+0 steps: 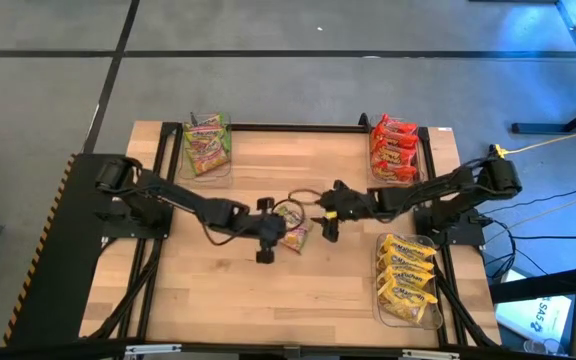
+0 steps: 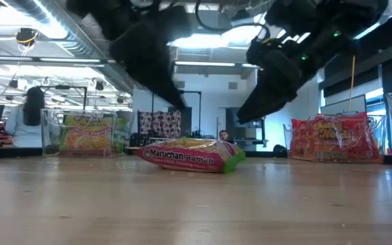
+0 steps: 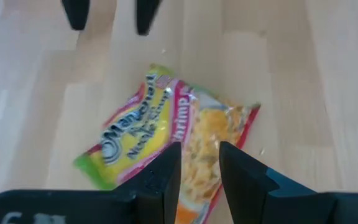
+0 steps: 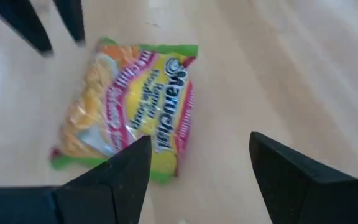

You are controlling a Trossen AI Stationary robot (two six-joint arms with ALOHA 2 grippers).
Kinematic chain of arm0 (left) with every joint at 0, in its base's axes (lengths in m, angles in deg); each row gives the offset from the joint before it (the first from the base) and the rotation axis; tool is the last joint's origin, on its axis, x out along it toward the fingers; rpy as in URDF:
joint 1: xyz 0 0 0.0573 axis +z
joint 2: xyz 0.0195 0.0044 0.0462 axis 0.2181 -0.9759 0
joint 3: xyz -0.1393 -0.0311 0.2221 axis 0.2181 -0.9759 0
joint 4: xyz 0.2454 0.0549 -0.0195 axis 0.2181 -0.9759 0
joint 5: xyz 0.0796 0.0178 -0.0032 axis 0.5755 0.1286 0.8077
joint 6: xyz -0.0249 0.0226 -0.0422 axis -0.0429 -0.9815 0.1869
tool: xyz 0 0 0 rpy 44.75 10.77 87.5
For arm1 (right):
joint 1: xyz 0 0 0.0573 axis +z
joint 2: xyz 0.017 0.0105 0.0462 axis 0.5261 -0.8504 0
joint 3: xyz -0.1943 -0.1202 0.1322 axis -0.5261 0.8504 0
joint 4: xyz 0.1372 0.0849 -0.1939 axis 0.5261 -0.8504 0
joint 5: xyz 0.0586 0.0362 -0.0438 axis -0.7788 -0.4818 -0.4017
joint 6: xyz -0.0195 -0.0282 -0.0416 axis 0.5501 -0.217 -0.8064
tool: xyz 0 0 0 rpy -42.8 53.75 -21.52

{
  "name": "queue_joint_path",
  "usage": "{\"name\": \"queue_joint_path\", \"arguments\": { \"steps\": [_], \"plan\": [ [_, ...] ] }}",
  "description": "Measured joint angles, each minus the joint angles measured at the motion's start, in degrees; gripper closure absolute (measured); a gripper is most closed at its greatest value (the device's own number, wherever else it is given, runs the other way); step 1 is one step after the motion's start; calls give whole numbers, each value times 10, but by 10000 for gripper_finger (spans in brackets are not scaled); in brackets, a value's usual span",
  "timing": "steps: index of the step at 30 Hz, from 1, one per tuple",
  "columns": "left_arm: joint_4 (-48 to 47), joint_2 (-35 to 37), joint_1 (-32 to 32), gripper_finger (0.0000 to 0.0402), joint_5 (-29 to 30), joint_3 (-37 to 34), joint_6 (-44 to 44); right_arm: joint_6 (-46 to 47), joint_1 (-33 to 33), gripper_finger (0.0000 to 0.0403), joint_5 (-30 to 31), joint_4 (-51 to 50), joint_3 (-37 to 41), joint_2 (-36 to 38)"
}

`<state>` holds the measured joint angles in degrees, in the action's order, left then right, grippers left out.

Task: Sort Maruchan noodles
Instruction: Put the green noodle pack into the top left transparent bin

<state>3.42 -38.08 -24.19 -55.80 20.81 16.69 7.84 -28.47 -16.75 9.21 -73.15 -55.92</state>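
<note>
**Lone shrimp packet lies mid-table between two raised grippers**

One green-pink Maruchan packet (image 1: 293,228) lies flat on the wooden table (image 1: 268,290), right around the middle. From above, its long axis runs roughly near-to-far, slightly skewed. The low view shows the "Maruchan Ramen" lettering along its edge; the left wrist view reads "Shrimp" on a pink band, yellow centre, green border, crinkly film.

The left gripper (image 1: 268,232) hangs just left of the packet, fingers (image 3: 166,177) narrowly parted and holding nothing. The right gripper (image 1: 328,222) hangs just right of it, fingers (image 4: 126,171) spread wide, also holding nothing. In the low view both sit above the tabletop, clear of the packet.

Bare wood surrounds the packet on all sides. The clear bins sit well apart: green-pink packets (image 1: 206,145) far left, red-orange packets (image 1: 393,150) far right, yellow packets (image 1: 408,280) near right.
</note>
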Motion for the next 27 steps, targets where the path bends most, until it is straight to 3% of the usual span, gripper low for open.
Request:
{"name": "queue_joint_path", "arguments": {
  "steps": [3,8,12,19,27],
  "plan": [
    [66,7,-19,299,2,-60,22,34,-30,159,-68,27,0,-4],
    [199,1,-42,298,0,-129,23,60,-62,157,-118,68,0,-25],
    [275,0,-46,298,2,-169,24,96,-80,130,-173,114,-2,-69],
    [323,-2,-46,298,3,-213,47,140,-90,80,-199,173,-3,-137],
    [337,-27,-46,298,13,-224,66,160,-89,85,-216,189,-3,-163]
  ]
}}
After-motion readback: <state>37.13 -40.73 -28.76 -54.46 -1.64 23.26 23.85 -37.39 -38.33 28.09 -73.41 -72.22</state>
